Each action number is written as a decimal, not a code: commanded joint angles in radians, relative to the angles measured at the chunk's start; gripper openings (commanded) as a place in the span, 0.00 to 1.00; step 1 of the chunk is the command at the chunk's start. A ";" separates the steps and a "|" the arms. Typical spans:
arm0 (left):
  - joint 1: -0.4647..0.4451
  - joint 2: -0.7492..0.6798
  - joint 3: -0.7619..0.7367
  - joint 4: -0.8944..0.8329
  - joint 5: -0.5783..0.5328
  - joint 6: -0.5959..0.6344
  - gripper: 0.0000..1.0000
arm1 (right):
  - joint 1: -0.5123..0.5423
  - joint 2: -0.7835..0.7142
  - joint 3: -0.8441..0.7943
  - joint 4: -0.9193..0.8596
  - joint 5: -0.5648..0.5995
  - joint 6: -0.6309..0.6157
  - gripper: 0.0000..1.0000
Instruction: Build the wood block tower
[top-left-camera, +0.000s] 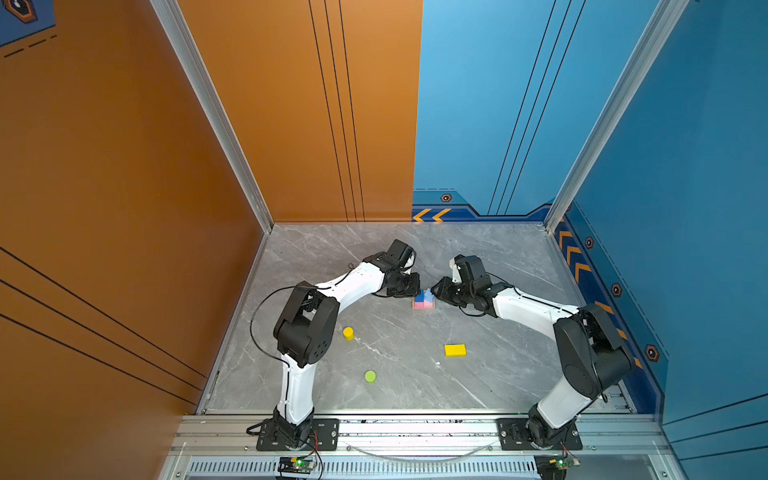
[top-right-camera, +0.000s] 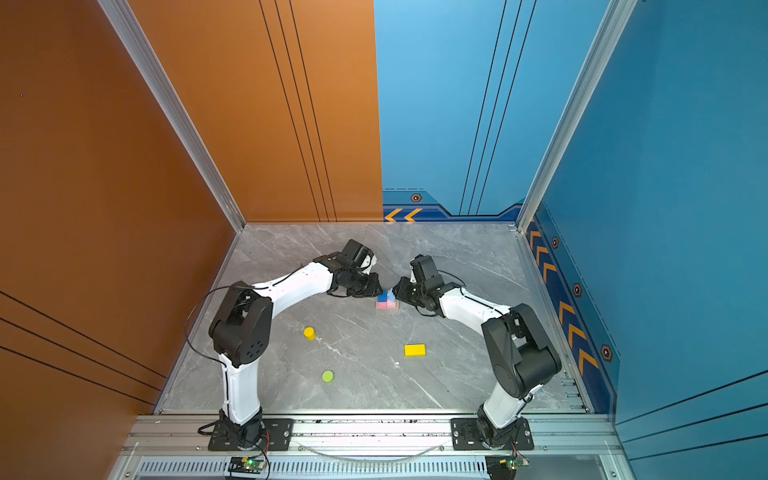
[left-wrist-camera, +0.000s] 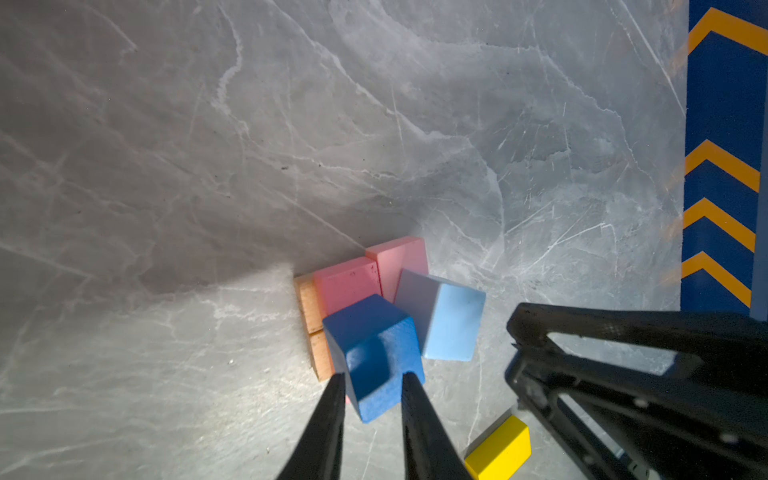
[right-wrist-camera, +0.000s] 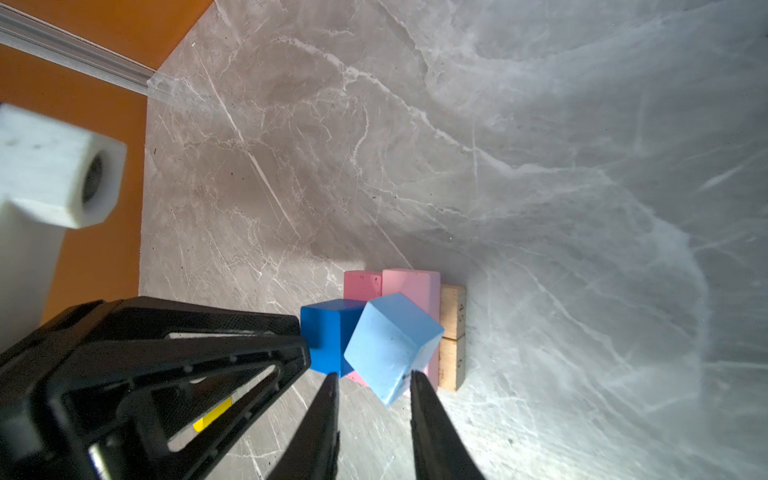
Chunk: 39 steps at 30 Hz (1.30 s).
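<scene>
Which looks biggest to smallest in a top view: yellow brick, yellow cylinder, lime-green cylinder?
1. yellow brick, clearly largest.
2. yellow cylinder and lime-green cylinder: they look about alike, so no ranking between them.

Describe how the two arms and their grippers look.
The left arm and right arm have white shells with bulky black joints; thin black cables run along them. The left gripper and right gripper are black, with slim tapering fingers.
</scene>
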 joint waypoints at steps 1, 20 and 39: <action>-0.007 0.022 0.028 0.002 0.020 -0.006 0.26 | 0.007 0.024 -0.007 -0.001 0.006 0.019 0.31; -0.006 0.034 0.041 0.002 0.025 -0.004 0.26 | 0.004 0.075 0.019 0.019 -0.018 0.032 0.30; -0.003 0.045 0.051 0.002 0.030 -0.005 0.25 | -0.010 0.104 0.060 0.006 -0.030 0.013 0.33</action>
